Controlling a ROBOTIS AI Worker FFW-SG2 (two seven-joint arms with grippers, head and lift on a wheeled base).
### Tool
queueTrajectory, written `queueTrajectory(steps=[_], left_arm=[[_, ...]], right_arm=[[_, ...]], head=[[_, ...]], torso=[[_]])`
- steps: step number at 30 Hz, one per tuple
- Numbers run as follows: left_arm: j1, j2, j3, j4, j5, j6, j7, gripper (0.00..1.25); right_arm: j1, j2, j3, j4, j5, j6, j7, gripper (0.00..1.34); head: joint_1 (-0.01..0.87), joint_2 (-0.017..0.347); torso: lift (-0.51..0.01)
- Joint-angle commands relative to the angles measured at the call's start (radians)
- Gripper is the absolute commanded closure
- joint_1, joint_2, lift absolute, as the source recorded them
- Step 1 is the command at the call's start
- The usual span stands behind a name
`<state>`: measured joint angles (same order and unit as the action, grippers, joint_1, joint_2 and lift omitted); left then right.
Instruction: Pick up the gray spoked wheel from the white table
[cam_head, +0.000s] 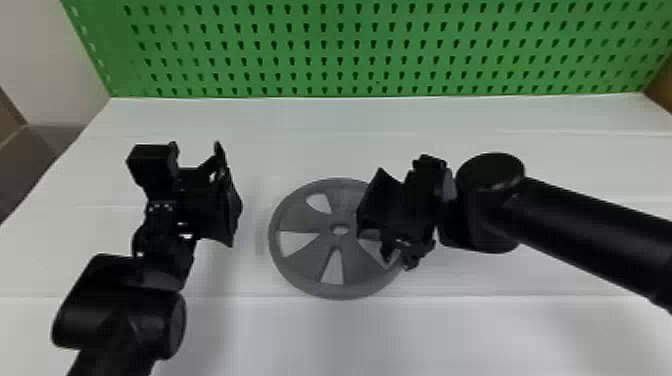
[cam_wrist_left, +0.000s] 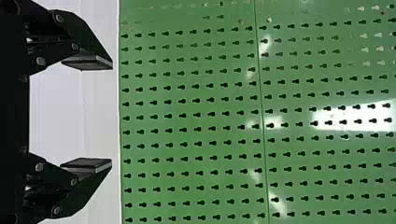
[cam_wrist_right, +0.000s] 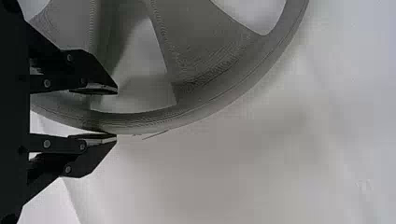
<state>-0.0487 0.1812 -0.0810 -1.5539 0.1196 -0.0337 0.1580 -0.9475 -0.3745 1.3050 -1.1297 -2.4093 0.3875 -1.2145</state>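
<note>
Right gripper (cam_wrist_right: 116, 114), jaws apart, straddled rim (cam_wrist_right: 154, 122) of gray spoked wheel (cam_head: 305, 256), apparently to pinch it for lifting; left gripper (cam_wrist_left: 112, 114), jaws apart, hung clear.

Open room over the white table (cam_head: 256, 200) separates the left gripper (cam_head: 195, 150) from the wheel (cam_head: 300, 217). The right gripper (cam_head: 399, 258) obstructs the wheel's right side; a green pegboard (cam_head: 350, 51) walls the far edge.
</note>
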Motion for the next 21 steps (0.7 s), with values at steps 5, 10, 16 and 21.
queueTrajectory(steps=[5, 10, 16, 21], left_arm=[[-0.002, 0.003, -0.005, 0.0, 0.0, 0.0, 0.0, 0.5], [-0.007, 0.003, -0.011, 0.0, -0.003, 0.003, 0.0, 0.51], [-0.005, 0.006, -0.009, 0.0, -0.003, 0.003, 0.0, 0.52], [-0.005, 0.006, -0.009, 0.0, -0.005, 0.003, 0.0, 0.52]], right_arm=[[0.003, -0.003, -0.009, 0.001, -0.002, 0.007, 0.0, 0.89], [0.003, -0.003, -0.006, 0.024, -0.053, 0.034, 0.035, 0.97], [0.013, -0.001, -0.026, 0.079, -0.016, 0.129, 0.11, 1.15], [0.016, -0.001, -0.049, 0.094, 0.012, 0.172, 0.11, 1.15]], head=[[0.779, 0.067], [0.779, 0.067], [0.779, 0.067], [0.779, 0.067]], torso=[[-0.08], [-0.08], [-0.08], [-0.08]])
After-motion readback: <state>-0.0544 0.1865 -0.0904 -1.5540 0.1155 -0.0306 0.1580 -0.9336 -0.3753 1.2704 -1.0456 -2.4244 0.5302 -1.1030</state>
